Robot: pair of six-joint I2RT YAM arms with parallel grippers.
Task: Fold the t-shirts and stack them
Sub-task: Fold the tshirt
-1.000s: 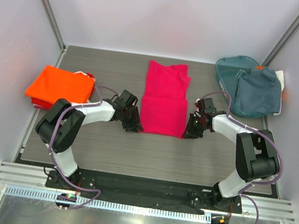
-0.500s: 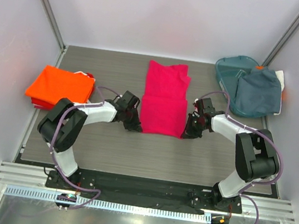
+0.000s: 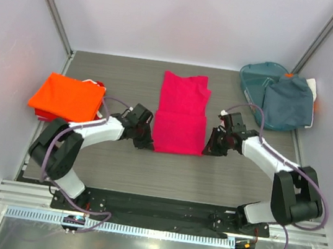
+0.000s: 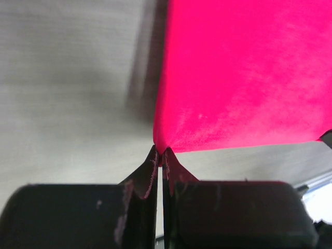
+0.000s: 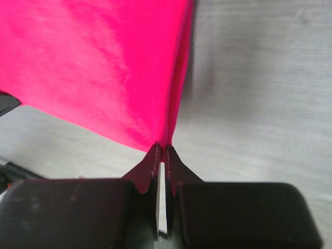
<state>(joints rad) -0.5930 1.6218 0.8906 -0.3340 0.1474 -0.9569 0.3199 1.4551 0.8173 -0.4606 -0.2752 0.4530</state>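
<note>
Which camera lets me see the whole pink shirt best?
The top camera: the pink t-shirt is seen whole on the table. Each wrist camera shows only part of it, with one near corner pinched in the left gripper or the right gripper.

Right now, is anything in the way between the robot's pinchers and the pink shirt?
No, nothing visible is. The left end effector is shut on the near left corner of the pink t-shirt. The right end effector is shut on its near right corner. The cloth sits right in the fingertips.
</note>
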